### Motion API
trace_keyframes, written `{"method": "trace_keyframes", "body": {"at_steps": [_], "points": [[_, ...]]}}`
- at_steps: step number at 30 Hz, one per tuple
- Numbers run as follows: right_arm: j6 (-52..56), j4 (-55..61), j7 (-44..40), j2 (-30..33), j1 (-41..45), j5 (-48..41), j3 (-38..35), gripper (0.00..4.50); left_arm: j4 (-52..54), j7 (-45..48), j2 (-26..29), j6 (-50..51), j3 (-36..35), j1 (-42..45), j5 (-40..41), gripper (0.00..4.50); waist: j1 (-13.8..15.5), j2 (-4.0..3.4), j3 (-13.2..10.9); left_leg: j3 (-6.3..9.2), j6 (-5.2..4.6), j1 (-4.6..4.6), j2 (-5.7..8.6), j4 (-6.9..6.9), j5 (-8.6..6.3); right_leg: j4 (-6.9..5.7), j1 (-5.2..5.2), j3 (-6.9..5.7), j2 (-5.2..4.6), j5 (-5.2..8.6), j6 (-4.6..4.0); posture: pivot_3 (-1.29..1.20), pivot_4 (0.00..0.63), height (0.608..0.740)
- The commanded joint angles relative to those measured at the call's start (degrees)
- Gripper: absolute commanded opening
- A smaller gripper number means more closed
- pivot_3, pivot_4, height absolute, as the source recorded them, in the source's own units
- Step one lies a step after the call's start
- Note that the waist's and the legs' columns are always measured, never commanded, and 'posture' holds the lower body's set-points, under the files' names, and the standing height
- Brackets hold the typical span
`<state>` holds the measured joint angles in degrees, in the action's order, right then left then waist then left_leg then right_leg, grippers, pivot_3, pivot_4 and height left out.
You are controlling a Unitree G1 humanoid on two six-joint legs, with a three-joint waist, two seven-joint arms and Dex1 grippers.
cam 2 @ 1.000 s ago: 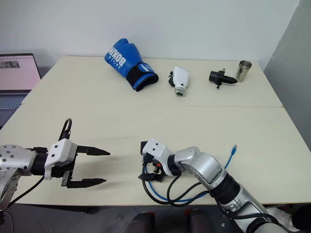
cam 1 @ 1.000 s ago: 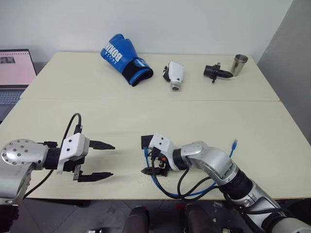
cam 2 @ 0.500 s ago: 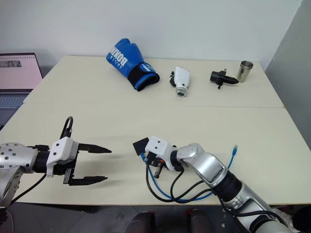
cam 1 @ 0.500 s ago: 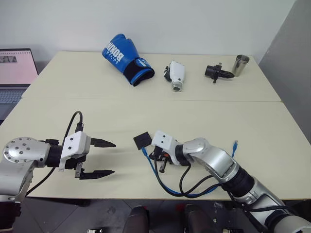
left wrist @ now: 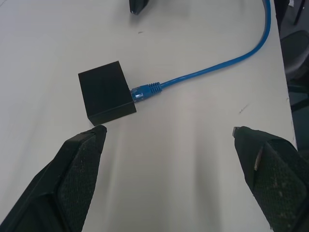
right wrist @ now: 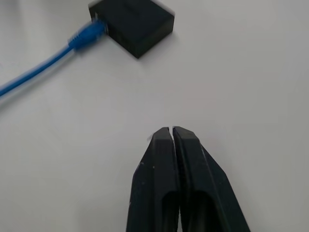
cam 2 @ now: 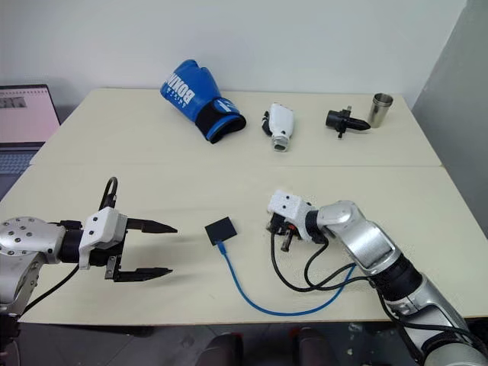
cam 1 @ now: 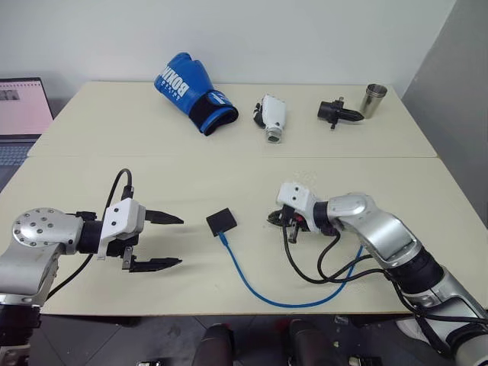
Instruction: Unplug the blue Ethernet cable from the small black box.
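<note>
The small black box [cam 1: 221,222] lies flat on the near table, between my two grippers. One end of the blue Ethernet cable [cam 1: 263,294] is plugged into the box's near side, plug [left wrist: 145,91] seated. From there the cable loops toward the table's front edge and back up to the right under my right arm. My left gripper [cam 1: 164,241] hovers left of the box, open, its fingers pointing at it. My right gripper [cam 1: 273,219] is to the right of the box, fingertips [right wrist: 172,133] shut together on nothing, pointing toward the box [right wrist: 133,21].
At the back of the far table sit a blue boxing glove [cam 1: 197,91], a white device [cam 1: 273,118], a black pointed gadget [cam 1: 335,113] and a metal cup [cam 1: 374,99]. A laptop [cam 1: 19,114] stands off the left edge. Black arm cables hang beside my right wrist.
My right gripper has shut and drawn back to the right, off the box and cable. The box now lies uncovered with the cable curving out in front of it and to the right. The left gripper stayed put.
</note>
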<state>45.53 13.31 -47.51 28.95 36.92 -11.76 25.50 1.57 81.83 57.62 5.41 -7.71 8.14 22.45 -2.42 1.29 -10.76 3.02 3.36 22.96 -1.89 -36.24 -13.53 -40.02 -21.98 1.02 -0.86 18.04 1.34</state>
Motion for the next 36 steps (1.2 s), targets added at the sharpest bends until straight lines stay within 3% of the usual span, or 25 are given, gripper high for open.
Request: {"method": "trace_keyframes", "body": {"at_steps": [1,7,28,31,36], "points": [[7.2,7.1,2.8,-5.5,-3.3,-4.6,-0.5,1.20,0.0,0.1,0.5,-0.1,-0.5,0.6,0.1,4.50,0.1,0.00,0.0,0.01,0.00,0.00,-0.01,0.02,0.00,0.00,0.00,-0.01,0.01,0.01,-0.01,0.00,0.150,0.740],[10.9,3.2,9.0,-13.6,-4.0,-2.8,2.6,2.55,0.0,0.5,1.1,0.7,-0.8,0.9,0.4,4.50,0.1,0.01,0.0,-0.01,0.00,0.00,0.07,0.00,0.00,-0.03,0.00,0.01,-0.06,0.02,-0.04,0.00,0.150,0.740],[12.4,-9.6,4.4,-20.4,2.0,-4.0,8.8,2.55,2.5,-1.1,0.4,1.8,-0.7,0.1,0.3,4.50,0.0,0.00,0.0,0.00,0.00,0.00,0.02,0.01,0.00,-0.06,-0.05,-0.01,0.00,0.03,-0.05,0.00,0.150,0.740],[12.1,-11.3,4.8,-21.1,2.2,-3.5,8.5,2.08,2.5,-1.4,0.4,1.7,-0.7,0.0,0.3,4.50,-0.1,0.01,0.0,0.01,0.00,-0.01,0.00,0.01,0.00,-0.08,-0.05,-0.01,0.01,0.03,-0.05,0.00,0.150,0.740],[11.3,-13.2,6.0,-21.6,2.2,-2.5,7.4,0.85,2.4,-1.7,0.1,1.5,-0.5,-0.1,0.2,4.50,-0.1,0.00,0.0,-0.01,0.00,-0.02,-0.01,0.01,0.00,-0.08,-0.05,0.00,0.02,0.03,-0.05,0.00,0.150,0.740]]}}
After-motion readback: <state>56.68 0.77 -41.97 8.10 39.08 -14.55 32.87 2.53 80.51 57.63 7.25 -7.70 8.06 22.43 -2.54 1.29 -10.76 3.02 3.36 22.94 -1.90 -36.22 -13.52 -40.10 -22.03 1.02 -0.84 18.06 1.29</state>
